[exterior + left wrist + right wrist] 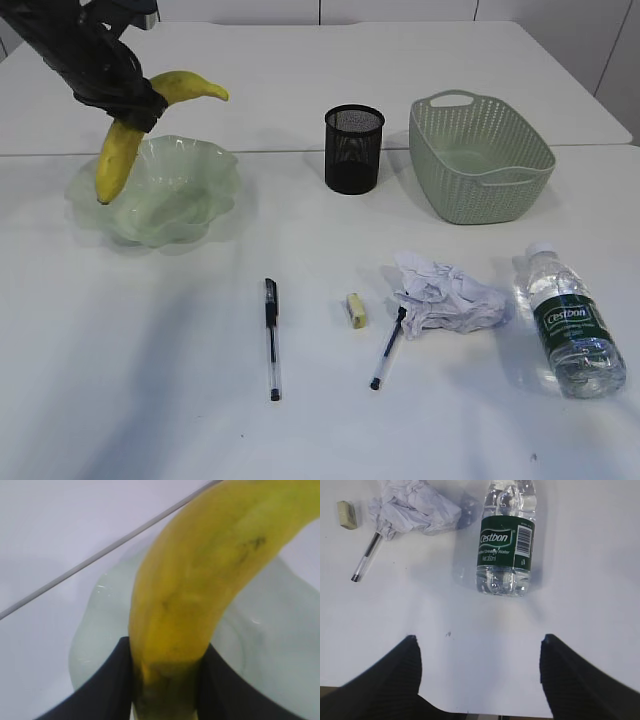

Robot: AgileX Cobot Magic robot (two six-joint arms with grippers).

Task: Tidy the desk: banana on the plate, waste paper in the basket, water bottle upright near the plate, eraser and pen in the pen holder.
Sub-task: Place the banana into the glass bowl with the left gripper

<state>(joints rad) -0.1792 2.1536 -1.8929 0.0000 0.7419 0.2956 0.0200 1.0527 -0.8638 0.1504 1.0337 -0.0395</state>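
My left gripper [135, 105] is shut on the yellow banana [125, 150] and holds it above the pale green glass plate [200, 215]; the left wrist view shows the banana [200, 580] between the jaws [167, 680] over the plate [100, 630]. A water bottle [572, 325] lies on its side at the right. Crumpled waste paper [445, 295], an eraser [356, 310] and two pens [271, 335] [388, 347] lie on the table. The black mesh pen holder [353, 148] and green basket [480, 155] stand at the back. My right gripper [479, 642] is open and empty, short of the bottle [505, 540].
The table's front edge shows just under my right gripper [485, 715]. A seam between two tables [300, 152] runs behind the plate. The paper [415, 510], one pen [366, 560] and the eraser [347, 514] lie left of the bottle.
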